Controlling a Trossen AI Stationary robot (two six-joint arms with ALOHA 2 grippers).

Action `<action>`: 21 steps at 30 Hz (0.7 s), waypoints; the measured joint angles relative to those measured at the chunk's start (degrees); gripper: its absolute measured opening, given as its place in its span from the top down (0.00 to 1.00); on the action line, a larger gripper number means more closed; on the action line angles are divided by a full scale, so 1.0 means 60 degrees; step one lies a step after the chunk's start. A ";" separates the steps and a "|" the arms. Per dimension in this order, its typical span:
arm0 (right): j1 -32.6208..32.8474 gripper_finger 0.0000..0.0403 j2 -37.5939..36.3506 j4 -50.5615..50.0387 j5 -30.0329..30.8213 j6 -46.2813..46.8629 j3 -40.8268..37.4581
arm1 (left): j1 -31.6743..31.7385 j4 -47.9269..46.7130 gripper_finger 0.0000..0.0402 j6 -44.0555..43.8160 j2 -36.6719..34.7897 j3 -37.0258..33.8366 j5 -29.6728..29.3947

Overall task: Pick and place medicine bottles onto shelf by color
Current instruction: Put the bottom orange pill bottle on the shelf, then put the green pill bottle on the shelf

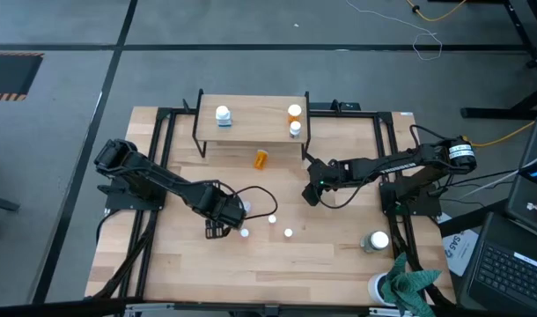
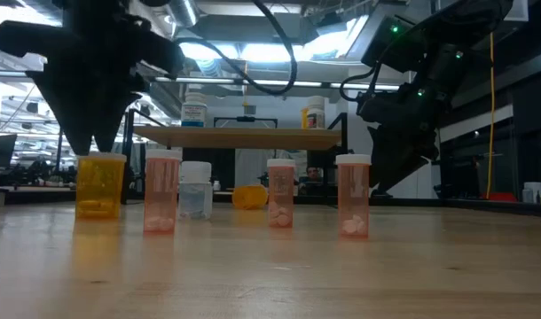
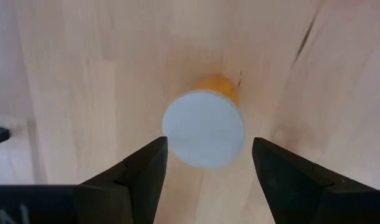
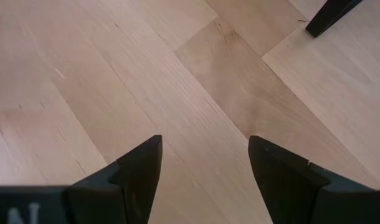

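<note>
Two dark jointed arms trail black cables; the right arm shows green lights.

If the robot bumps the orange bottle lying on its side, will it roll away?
Probably yes. The orange bottle is a round cylinder lying flat on the smooth wooden table, so a nudge from the side would likely set it rolling. It looks like light plastic, so even a soft push may move it. It lies close to the shelf, whose legs might stop it.
</note>
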 joint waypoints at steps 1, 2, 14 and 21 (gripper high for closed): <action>0.0002 0.40 0.0000 0.0002 0.0000 0.0007 0.0000 | 0.0005 0.0057 0.43 0.0063 0.0000 -0.0057 0.0000; -0.0002 0.40 0.0000 0.0002 0.0000 0.0011 0.0000 | 0.0022 0.0135 0.43 0.0122 0.0000 -0.0123 0.0000; 0.0001 0.40 0.0000 0.0002 0.0000 0.0007 0.0000 | 0.0438 0.0627 0.42 0.0350 0.0007 -0.0487 -0.0117; 0.0000 0.40 0.0000 0.0002 0.0000 0.0007 0.0000 | 0.0437 0.0662 0.43 0.0257 0.0007 -0.0487 -0.0127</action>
